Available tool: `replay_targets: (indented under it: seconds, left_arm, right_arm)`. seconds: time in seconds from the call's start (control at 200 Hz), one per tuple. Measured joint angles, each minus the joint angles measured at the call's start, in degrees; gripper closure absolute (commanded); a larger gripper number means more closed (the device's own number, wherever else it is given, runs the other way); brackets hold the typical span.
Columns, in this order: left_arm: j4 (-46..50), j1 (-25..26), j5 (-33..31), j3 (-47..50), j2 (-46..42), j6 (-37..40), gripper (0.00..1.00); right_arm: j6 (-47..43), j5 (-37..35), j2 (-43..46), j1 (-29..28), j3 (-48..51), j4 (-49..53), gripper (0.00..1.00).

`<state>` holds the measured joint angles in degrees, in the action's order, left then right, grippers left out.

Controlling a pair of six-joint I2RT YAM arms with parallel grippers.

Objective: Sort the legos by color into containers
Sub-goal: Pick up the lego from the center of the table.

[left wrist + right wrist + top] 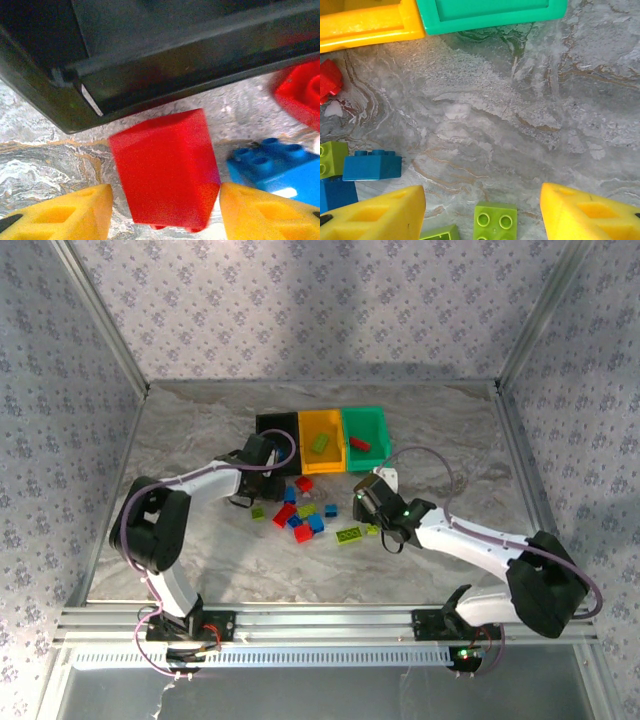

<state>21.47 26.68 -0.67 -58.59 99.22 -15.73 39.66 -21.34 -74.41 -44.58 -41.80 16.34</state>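
Left wrist camera: my left gripper (165,202) straddles a red studded plastic brick (165,165) beside the black plastic bin (150,65), whether clamped I cannot tell, so next I squeeze and carry it rightward, probably to the green plastic bin (490,22); my right gripper (482,200) hangs open, empty, over a yellow-green studded brick (495,220).

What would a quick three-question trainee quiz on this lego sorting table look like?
1. True or false: a red brick lies in the green bin.
2. The left gripper straddles a block coloured: A blue, B red, C yellow-green.
3. Fill in: the yellow bin holds a ___ lego.
Key: 1 true; 2 B; 3 yellow-green.
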Motion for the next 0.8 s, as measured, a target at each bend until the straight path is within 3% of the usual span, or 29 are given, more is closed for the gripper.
replay_targets:
  seconds: [0.395, 0.54, 0.8]
  left_arm:
    - [0.1, -0.3, 1.5, -3.3, 3.5, -0.4, 0.41]
    - [0.3, -0.4, 1.4, -4.2, 5.0, -0.9, 0.7]
    - [0.1, -0.3, 1.4, -3.1, 3.8, -0.7, 0.71]
  right_arm:
    - [0.0, -0.3, 1.0, 0.1, 1.0, 0.2, 0.36]
    - [0.0, -0.4, 1.0, 0.2, 1.2, 0.2, 0.36]
    - [0.0, -0.3, 1.3, 1.0, 1.7, 0.1, 0.36]
